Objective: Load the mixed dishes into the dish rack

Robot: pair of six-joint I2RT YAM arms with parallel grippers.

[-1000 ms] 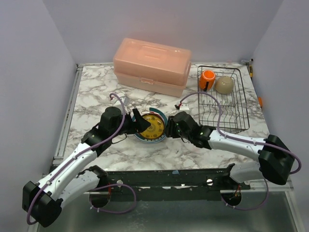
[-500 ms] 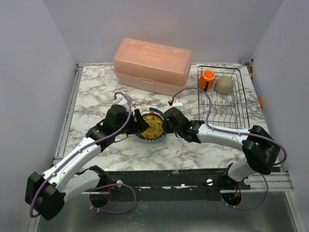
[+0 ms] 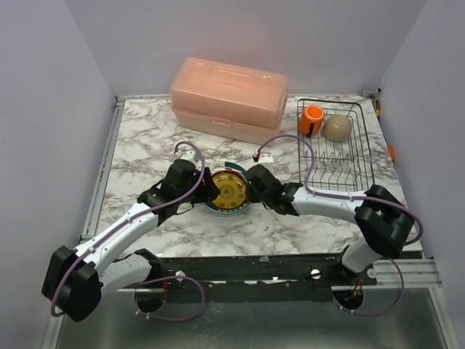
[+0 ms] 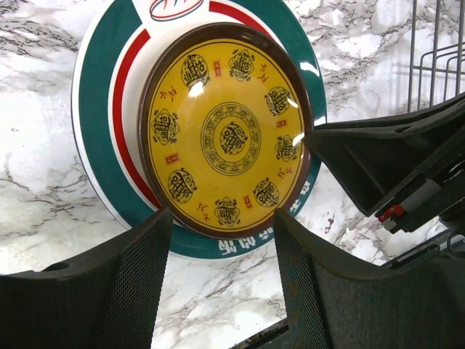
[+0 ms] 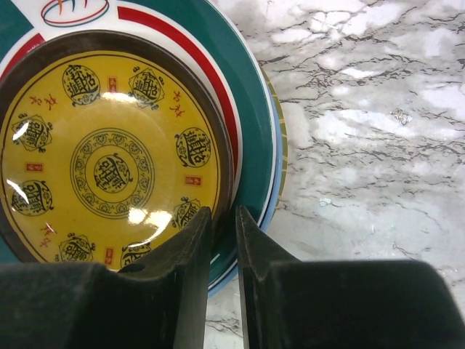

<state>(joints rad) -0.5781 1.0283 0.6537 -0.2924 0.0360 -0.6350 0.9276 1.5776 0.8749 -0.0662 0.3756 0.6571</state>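
The yellow patterned plate (image 3: 227,190) (image 4: 225,131) (image 5: 109,160) lies on top of a white plate with a teal and red band (image 4: 94,94) (image 5: 251,109), and a blue plate's rim (image 5: 275,193) shows beneath. My right gripper (image 3: 251,190) (image 5: 222,212) is at the stack's right side, shut on the yellow plate's rim, one finger over its face and one outside. At the stack's left side, my left gripper (image 3: 207,187) (image 4: 221,218) is open, with its tips still above the plate's edge. The orange mug (image 3: 312,118) and cream bowl (image 3: 338,127) sit in the dish rack (image 3: 338,171).
A big pink lidded box (image 3: 229,98) stands at the back, left of the rack. The rack's wires (image 4: 436,51) show at the left wrist view's upper right, behind the right gripper's black body (image 4: 378,160). Marble tabletop (image 3: 138,145) surrounds the stack.
My right gripper came down onto the yellow plate's rim and narrowed around it. My left gripper moved closer to the stack, and its jaws came in somewhat.
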